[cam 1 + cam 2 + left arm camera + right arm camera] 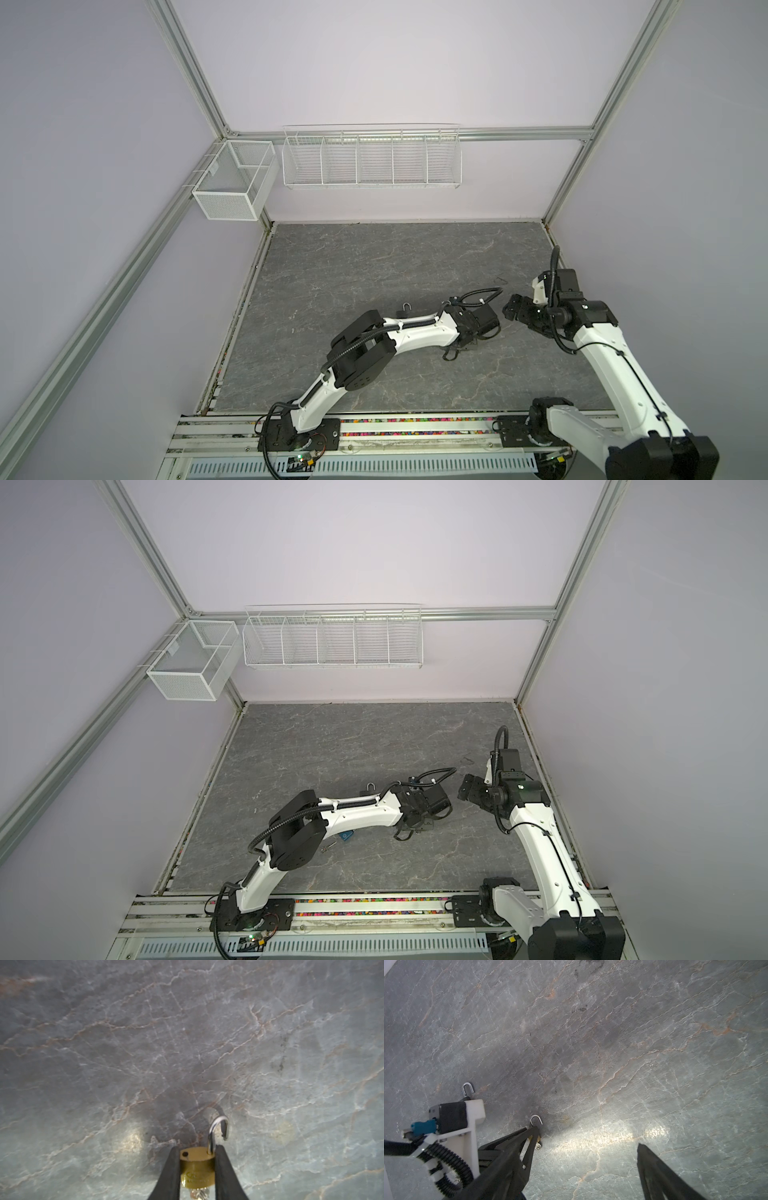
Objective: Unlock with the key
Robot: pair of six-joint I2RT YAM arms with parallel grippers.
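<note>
**Left gripper holds opened padlock; right gripper waits apart**

The left gripper (196, 1148) is closed on a brass padlock (197, 1167). Its two dark fingers (170, 1172) press against opposite sides of the lock body. The shackle (220, 1126) stands up out of the body on one leg. Its other end hangs free, clear of its hole, so the lock is open. Something silvery (199, 1193) sticks out under the body, but it is too blurred to tell whether it is the key.

In the right wrist view the padlock sits low, just above the grey marbled table (633, 1043), pinched at the tips of the left fingers. In both top views the left arm hides the lock. The left gripper is right of the table's middle, bent down toward the surface.

The right gripper (509, 311) hangs near the left wrist, a little to its right, and touches nothing. Its jaws stand wide apart with nothing between them. One of its fingers (654, 1172) shows in its own wrist view, over bare table.

A second padlock (407, 309) stands on the table just behind the left forearm, with its shackle up. In a top view a small blue item (345, 836) and a small metal piece (328, 848) lie on the table beside the left elbow. Both are too small to identify.
</note>
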